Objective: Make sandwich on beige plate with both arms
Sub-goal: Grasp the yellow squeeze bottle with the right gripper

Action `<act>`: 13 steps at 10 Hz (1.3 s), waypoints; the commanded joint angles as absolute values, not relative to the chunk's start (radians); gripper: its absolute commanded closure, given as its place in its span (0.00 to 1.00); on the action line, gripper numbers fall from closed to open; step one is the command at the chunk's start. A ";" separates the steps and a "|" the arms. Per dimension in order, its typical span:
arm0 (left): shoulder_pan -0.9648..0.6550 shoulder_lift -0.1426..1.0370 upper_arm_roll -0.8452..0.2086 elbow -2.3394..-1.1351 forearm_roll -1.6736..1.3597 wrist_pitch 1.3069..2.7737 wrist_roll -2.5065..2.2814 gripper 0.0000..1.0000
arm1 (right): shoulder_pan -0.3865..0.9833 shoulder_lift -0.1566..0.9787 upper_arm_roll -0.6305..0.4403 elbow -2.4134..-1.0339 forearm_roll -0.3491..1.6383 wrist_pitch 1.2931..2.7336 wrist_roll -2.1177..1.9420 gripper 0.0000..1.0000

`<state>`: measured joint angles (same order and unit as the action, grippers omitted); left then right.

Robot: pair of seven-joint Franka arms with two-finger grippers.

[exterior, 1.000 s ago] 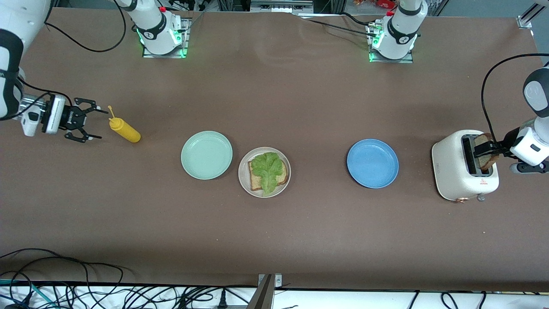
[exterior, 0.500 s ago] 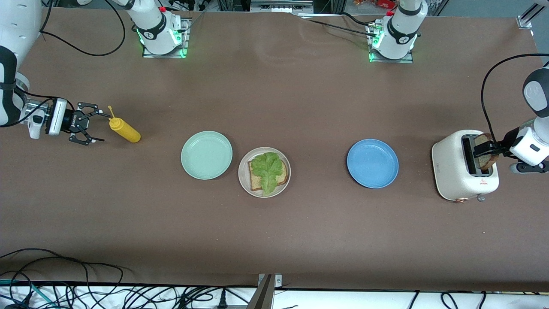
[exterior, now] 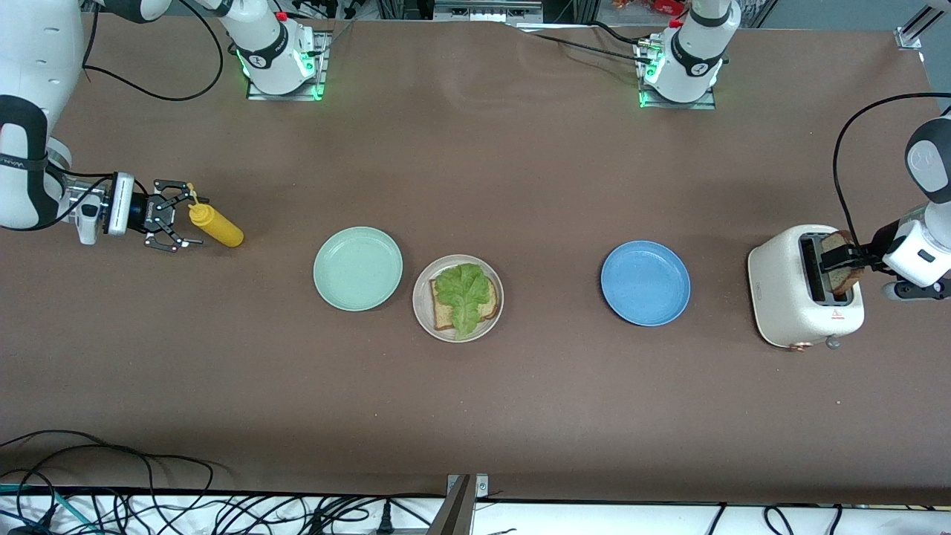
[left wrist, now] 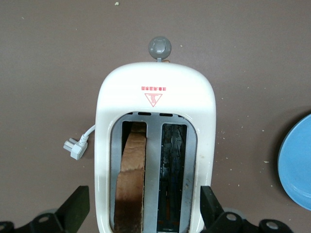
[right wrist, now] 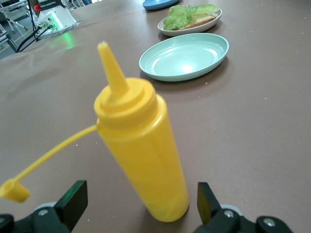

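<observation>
Right tool [exterior: 180,223] has closed in on the yellow bottle [exterior: 215,226], fingers wide around it, holding nothing.
Brown bench [exterior: 475,386], cables at its edge; mint plate [exterior: 357,268] beside beige plate [exterior: 458,298] bearing bread and lettuce [exterior: 463,295]. Left tool [exterior: 843,260], open, seemingly straddles the toaster's [exterior: 799,290] slice [left wrist: 130,184].

Lettuce leaf [exterior: 462,293] hides most of the bread slice [exterior: 443,316] (crust edges show)
</observation>
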<state>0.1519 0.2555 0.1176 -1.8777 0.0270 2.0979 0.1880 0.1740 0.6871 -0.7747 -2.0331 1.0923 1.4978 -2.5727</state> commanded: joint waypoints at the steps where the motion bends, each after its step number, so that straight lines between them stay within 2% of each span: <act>1: 0.152 0.235 0.117 -1.898 0.051 2.111 0.192 0.00 | 0.149 0.704 -0.750 -2.019 1.121 1.473 -2.599 0.03; 5: 0.152 0.235 0.117 -1.898 0.051 2.109 0.192 0.00 | 0.152 0.715 -0.727 -2.019 1.156 1.476 -2.597 0.07; 6: 0.152 0.236 0.117 -1.898 0.051 2.109 0.192 0.00 | 0.152 0.718 -0.718 -2.020 1.170 1.480 -2.597 0.23; 7: 0.152 0.235 0.117 -1.901 0.051 2.109 0.192 0.00 | 0.153 0.718 -0.712 -2.019 1.175 1.485 -2.596 0.57; 8: 0.150 0.235 0.117 -1.902 0.051 2.109 0.192 0.00 | 0.156 0.718 -0.712 -2.017 1.177 1.486 -2.595 0.63; 9: 0.150 0.236 0.117 -1.902 0.051 2.109 0.192 0.00 | 0.156 0.718 -0.712 -2.016 1.177 1.486 -2.595 0.84; 10: 0.150 0.235 0.117 -1.902 0.051 2.109 0.192 0.00 | 0.161 0.716 -0.712 -2.014 1.177 1.486 -2.583 1.00; 13: 0.150 0.236 0.117 -1.902 0.051 2.109 0.192 0.00 | 0.228 0.703 -0.719 -1.948 1.174 1.517 -2.479 1.00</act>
